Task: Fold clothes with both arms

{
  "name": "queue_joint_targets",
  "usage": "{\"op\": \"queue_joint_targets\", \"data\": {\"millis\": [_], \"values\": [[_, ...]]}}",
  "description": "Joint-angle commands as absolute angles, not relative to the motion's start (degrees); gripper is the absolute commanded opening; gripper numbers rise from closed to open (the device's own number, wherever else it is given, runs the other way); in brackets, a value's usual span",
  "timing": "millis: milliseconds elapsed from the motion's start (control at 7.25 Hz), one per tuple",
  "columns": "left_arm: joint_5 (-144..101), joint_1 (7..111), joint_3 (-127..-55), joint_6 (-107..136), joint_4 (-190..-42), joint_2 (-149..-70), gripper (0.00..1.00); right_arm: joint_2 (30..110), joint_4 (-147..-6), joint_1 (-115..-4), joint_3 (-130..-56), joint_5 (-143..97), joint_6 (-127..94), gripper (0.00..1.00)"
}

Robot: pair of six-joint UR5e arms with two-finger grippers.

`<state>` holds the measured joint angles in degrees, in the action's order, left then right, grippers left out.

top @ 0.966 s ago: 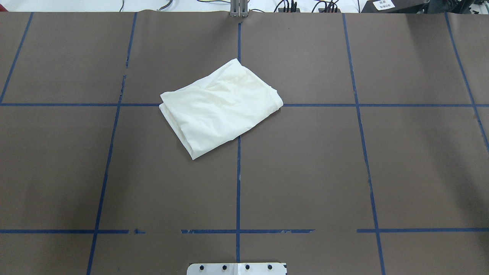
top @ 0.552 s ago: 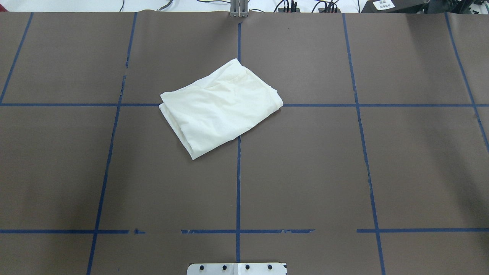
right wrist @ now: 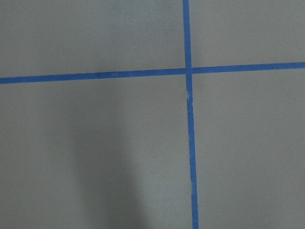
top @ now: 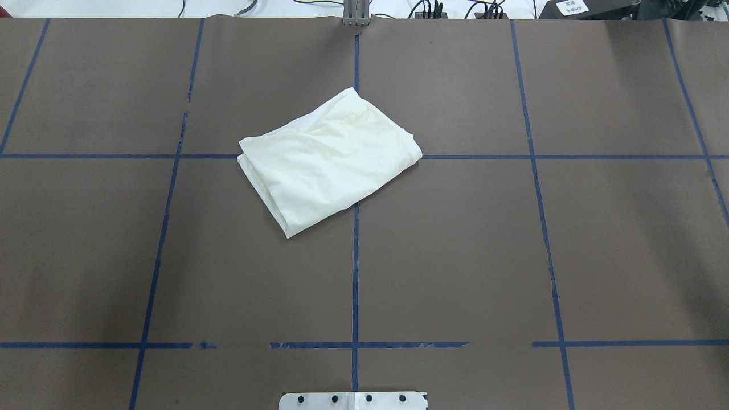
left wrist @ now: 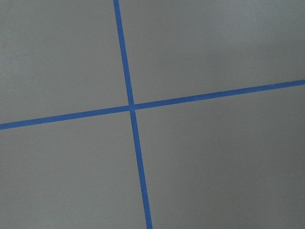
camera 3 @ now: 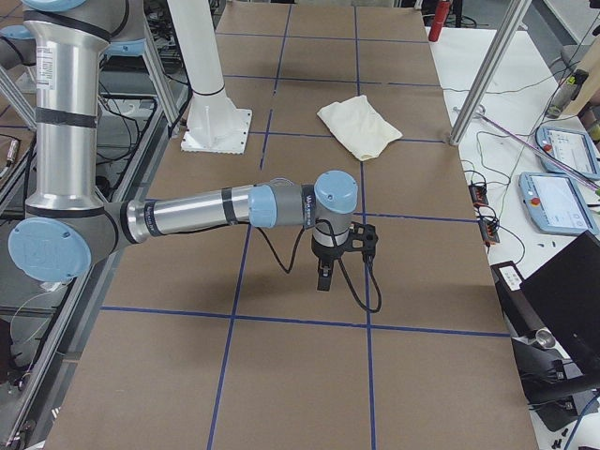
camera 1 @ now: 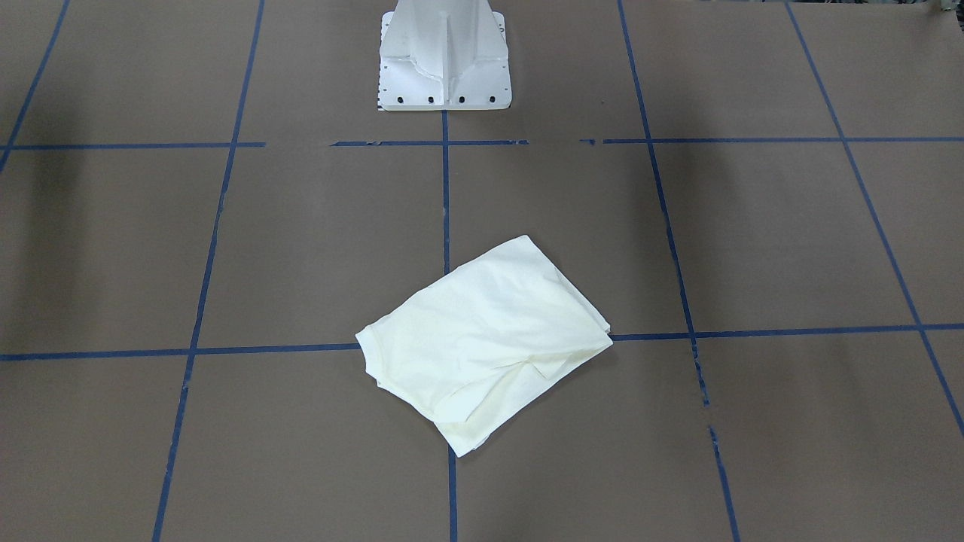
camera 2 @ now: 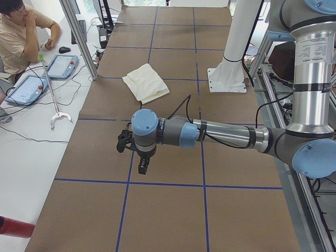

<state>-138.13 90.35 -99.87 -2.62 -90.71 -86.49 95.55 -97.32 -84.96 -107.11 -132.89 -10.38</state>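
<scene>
Exterior front-facing: the cream T-shirt [camera 1: 486, 342] lies folded into a slanted, roughly rectangular bundle on the brown table [camera 1: 753, 226], plain side up. It covers the crossing of two blue tape lines [camera 1: 791, 330] and sits well apart from the white pedestal [camera 1: 444, 53] at the top edge. No arm or gripper shows.

Overhead exterior: the T-shirt rests in the far half of the table. It straddles the centre tape line, with most of its cloth on the robot's left of that line. A loose flap lies across its far part. No arm or gripper shows.

Exterior left: the left arm [camera 2: 226, 135] reaches out level over the table, and the left gripper [camera 2: 142, 167] points down above bare surface, well apart from the T-shirt. I cannot tell how its fingers stand. A person [camera 2: 21, 31] sits at the side bench.

Exterior right: the right arm [camera 3: 187, 214] stretches out level, and the right gripper [camera 3: 323, 275] points down above bare table, far from the T-shirt. Its finger state cannot be told here.

Left wrist-mounted: only brown table and a tape crossing show.

Right wrist-mounted: brown table and a tape crossing show, with a soft shadow at lower left.
</scene>
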Motion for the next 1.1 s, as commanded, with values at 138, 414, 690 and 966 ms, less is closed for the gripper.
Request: {"op": "queue_joint_targets", "data": {"millis": [138,414,690,966], "values": [[-134.91,90.26,-99.40,-2.81,-90.79,-86.57,1.00,96.06,-97.21,-84.90,-107.05,-132.89,-10.37,1.00],[-135.09,90.35,-99.84,-2.90,-90.88,-86.57,1.00,96.06,-97.21,-84.90,-107.05,-132.89,-10.37,1.00],[-134.91,90.35,-100.19,-2.90,-90.88,-86.57,1.00,96.06,-97.21,-84.90,-106.96,-132.89,-10.37,1.00],[-134.82,90.35,-101.25,-2.99,-90.88,-86.66,1.00,96.06,-97.03,-84.99,-107.23,-132.89,-10.28,1.00]]}}
